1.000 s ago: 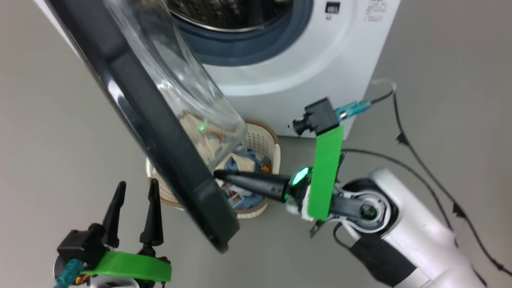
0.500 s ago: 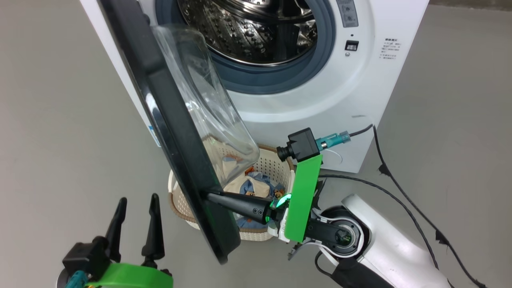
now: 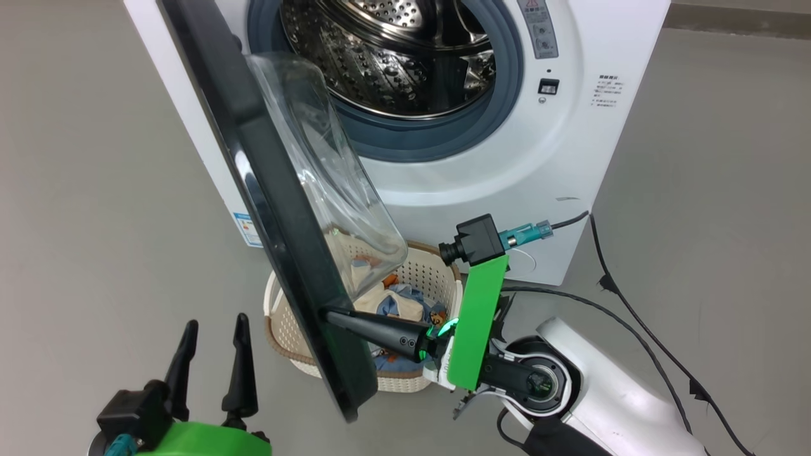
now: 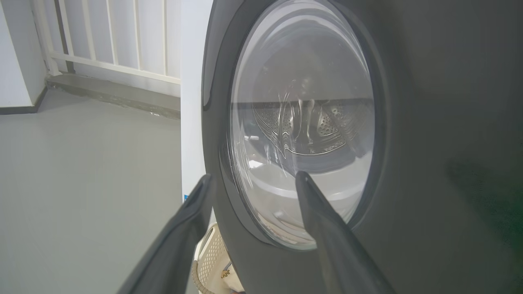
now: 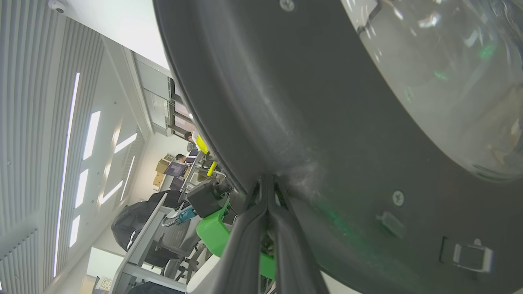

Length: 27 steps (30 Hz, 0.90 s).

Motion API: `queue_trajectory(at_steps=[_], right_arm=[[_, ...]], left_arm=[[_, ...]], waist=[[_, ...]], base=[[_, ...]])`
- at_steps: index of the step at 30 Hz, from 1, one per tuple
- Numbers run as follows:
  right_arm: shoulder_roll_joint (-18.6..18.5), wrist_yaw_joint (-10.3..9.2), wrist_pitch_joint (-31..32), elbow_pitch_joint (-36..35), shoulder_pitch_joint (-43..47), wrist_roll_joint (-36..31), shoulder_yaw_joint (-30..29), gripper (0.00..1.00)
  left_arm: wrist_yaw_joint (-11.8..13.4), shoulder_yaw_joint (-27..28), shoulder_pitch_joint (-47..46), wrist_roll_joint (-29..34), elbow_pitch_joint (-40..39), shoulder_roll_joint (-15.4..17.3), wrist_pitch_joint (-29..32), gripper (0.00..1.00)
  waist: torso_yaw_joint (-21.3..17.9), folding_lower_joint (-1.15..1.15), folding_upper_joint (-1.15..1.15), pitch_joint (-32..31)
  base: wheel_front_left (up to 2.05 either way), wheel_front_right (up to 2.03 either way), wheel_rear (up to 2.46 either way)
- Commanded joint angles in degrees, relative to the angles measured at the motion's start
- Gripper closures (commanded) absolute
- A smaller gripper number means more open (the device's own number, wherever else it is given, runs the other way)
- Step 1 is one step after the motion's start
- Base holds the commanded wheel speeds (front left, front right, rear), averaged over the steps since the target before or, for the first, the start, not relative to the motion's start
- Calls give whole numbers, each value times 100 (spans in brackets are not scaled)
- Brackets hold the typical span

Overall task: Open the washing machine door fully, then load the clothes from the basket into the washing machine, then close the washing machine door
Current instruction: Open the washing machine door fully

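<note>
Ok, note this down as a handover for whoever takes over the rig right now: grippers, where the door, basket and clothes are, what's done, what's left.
Left gripper: open, empty, on the outer side of the washing machine door.
Right gripper: shut, tips pressed against the door's inner face near its lower edge.
Door: unlatched and swung out from the washing machine, apparently not fully back yet.
Basket: on the floor in front of the machine, partly under the door, with the clothes in it.
Done: door partly open.
Left: open the door fully, load the clothes, close the door.
</note>
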Motion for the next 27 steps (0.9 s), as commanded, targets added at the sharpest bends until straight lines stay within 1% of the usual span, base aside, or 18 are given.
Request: queue_trajectory(at_steps=[1,7,18,19,20,21,22,27], right_arm=[[145,10,-42,-111,109,35,85,100],[169,10,-82,-97,146,84,113,100],[94,10,-206,-352,214,44,43,100],[57,10,-246,-403,223,2,45,82],[17,10,-303,-461,235,-41,43,55],[-21,10,-375,-532,249,-76,35,34],[-68,10,-461,-621,262,-117,24,0],[-447,10,-1141,-1089,315,-495,30,0]], left_arm=[[-18,190,-47,40,-100,89,-37,0],[-49,241,7,71,-88,89,-37,0],[-40,385,91,113,-103,89,-37,0],[-39,391,98,115,-107,89,-37,0],[-40,396,105,118,-109,89,-37,0],[-39,406,112,120,-111,89,-37,0],[-38,418,117,123,-112,89,-37,0],[-29,487,138,135,-125,89,-37,0]], waist=[[12,0,0,-15],[25,0,0,-100],[-139,0,0,-245],[-161,0,0,-253],[-183,0,0,-263],[-205,0,0,-270],[-228,0,0,-275],[-347,0,0,-289]], base=[[0,0,0],[0,0,0],[0,0,0],[0,0,0],[0,0,0],[0,0,0],[0,0,0],[0,0,0]])
